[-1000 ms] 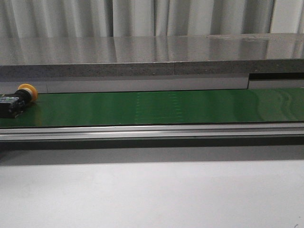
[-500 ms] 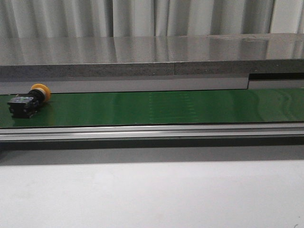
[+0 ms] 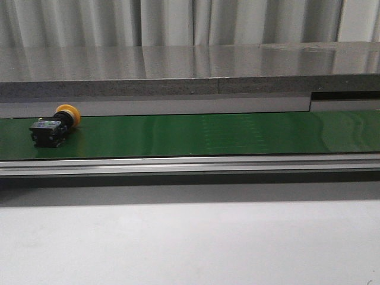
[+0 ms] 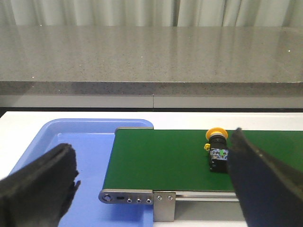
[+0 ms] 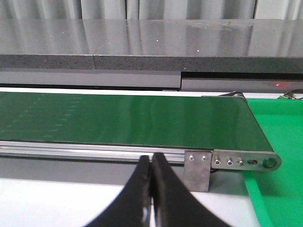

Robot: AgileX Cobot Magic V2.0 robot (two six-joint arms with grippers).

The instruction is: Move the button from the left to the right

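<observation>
Small orange-capped button w/ dark grey base lies on its side near left end of long green conveyor belt. Left gripper spread wide beside the belt, right gripper pressed together, empty.

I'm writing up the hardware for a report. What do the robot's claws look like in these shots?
Only fingertips show, in the wrist views. The left claw has two broad, matte black fingers with a rough, foam-like surface. The right claw has smooth black fingers tapering to narrow tips. No cables, markings or arm links are visible.

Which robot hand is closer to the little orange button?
Left. The left gripper is open just before the button; the right gripper, shut, sits at the belt's far end.
</observation>
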